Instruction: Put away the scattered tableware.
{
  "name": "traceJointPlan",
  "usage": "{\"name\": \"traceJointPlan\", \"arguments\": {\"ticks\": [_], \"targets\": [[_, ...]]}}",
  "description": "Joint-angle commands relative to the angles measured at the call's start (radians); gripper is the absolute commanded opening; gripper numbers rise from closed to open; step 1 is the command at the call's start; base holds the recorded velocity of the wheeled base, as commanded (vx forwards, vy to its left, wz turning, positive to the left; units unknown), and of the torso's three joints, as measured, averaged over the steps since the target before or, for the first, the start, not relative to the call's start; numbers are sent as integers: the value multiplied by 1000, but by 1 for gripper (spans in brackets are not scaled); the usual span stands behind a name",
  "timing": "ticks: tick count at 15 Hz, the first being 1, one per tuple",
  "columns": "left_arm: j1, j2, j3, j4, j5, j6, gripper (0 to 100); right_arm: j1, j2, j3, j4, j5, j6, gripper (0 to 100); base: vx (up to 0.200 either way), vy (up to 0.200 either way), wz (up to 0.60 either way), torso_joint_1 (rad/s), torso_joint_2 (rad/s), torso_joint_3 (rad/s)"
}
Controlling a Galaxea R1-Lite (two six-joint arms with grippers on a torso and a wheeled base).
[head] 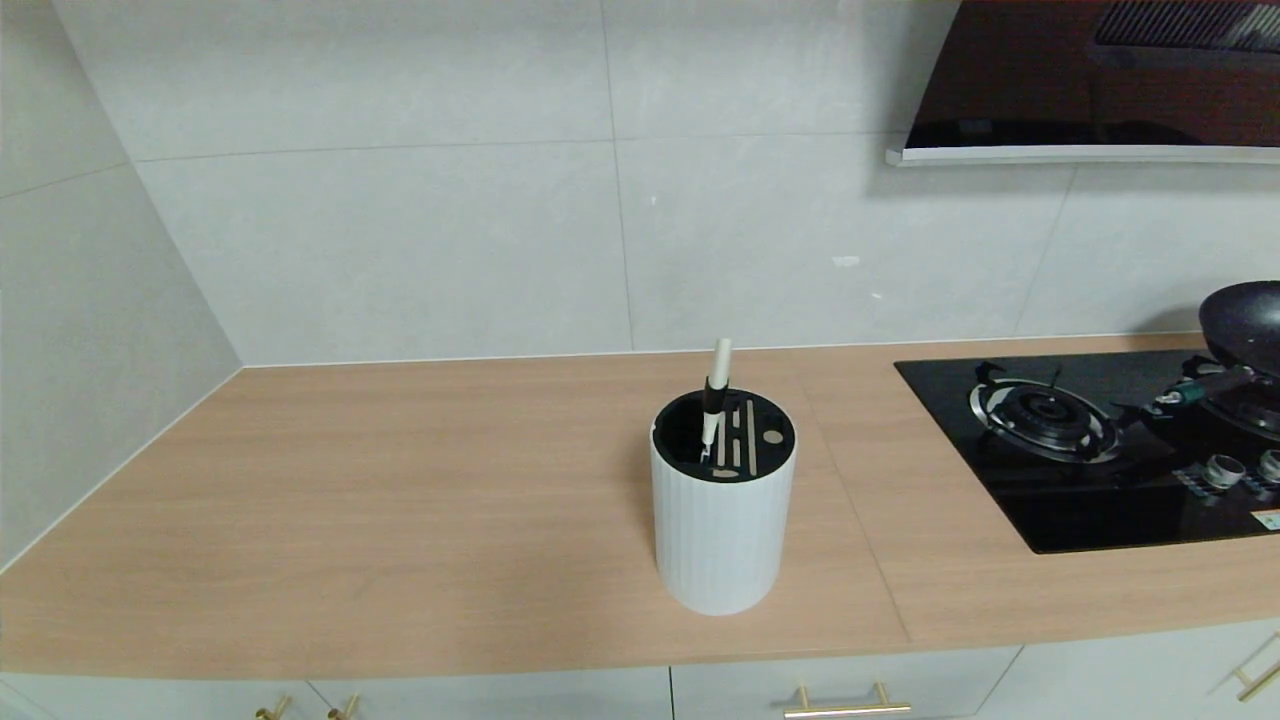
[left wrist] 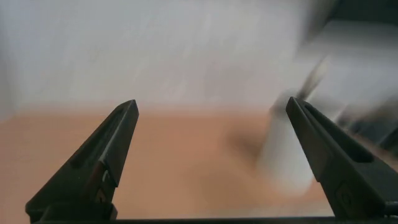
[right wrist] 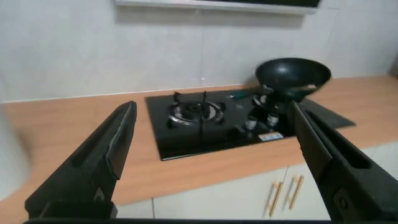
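A white ribbed cylindrical holder [head: 722, 530] with a black slotted top stands near the front middle of the wooden counter [head: 400, 470]. A utensil with a white and black handle [head: 714, 400] sticks upright out of it. In the left wrist view the holder [left wrist: 283, 155] appears blurred, some way ahead of my left gripper [left wrist: 211, 112], which is open and holds nothing. My right gripper [right wrist: 211, 118] is open too, held off the counter's front edge and facing the stove [right wrist: 211, 127].
A black gas hob [head: 1090, 450] lies at the counter's right, with a dark wok [head: 1245, 320] on its far burner. A range hood [head: 1090, 80] hangs above it. Tiled walls close the back and left. Drawers with gold handles [head: 845, 705] sit below.
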Motion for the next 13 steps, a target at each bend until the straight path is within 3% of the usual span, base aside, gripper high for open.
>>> {"name": "traceJointPlan", "arguments": {"ticks": [1,2,4,6,8,9,13], "targets": [[26,-48,0,197,93,108,100,-3,-13,106,-22,1,48,100,0,0,0,0,0,0],[26,-48,4,193,71,83,100,-3,-13,108,3,24,98,100,0,0,0,0,0,0],[26,-48,6,190,68,79,100,-3,-13,108,115,72,122,100,0,0,0,0,0,0],[26,-48,6,187,67,68,100,-3,-13,108,130,116,131,100,0,0,0,0,0,0],[26,-48,6,185,67,63,100,-1,-11,105,193,279,116,100,0,0,0,0,0,0],[26,-48,6,185,67,63,100,0,-11,103,193,310,116,100,0,0,0,0,0,0],[26,-48,6,187,67,62,100,0,-13,105,185,305,124,100,0,0,0,0,0,0]]}}
